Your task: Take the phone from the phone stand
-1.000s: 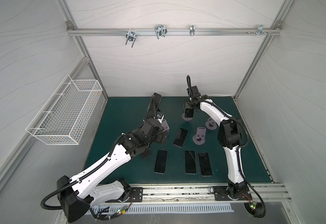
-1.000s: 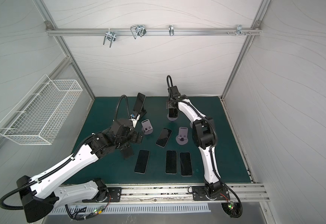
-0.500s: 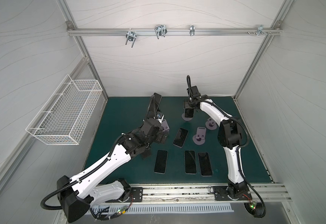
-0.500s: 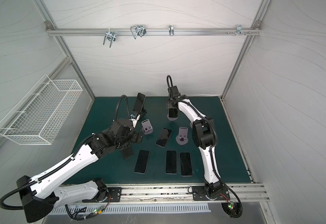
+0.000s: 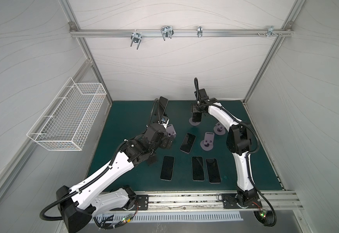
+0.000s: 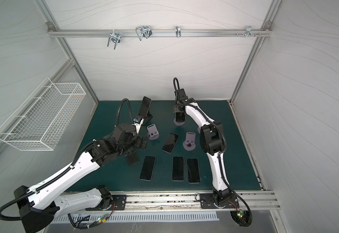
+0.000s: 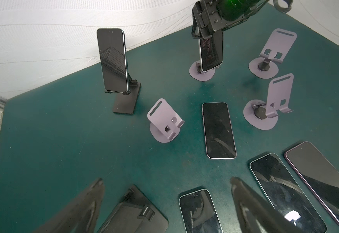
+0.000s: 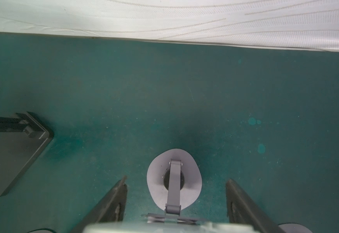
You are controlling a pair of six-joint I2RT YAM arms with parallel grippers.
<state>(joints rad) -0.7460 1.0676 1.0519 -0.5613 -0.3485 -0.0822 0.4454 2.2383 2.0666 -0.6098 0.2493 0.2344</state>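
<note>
**Right arm poised over the phone on the back stand**

The right gripper sits over the top of the phone, which stands upright on its purple stand at the back of the worktop. The jaws flank the phone's two long edges, but I cannot tell whether they are pinching it.

The way to do this well is to squeeze squarely on both edges. Then draw the phone up along the backrest until its lower edge clears the lip. A sideways tug could tip that light base.

The left gripper hovers with its jaws released and empty, near a flat phone.
</note>
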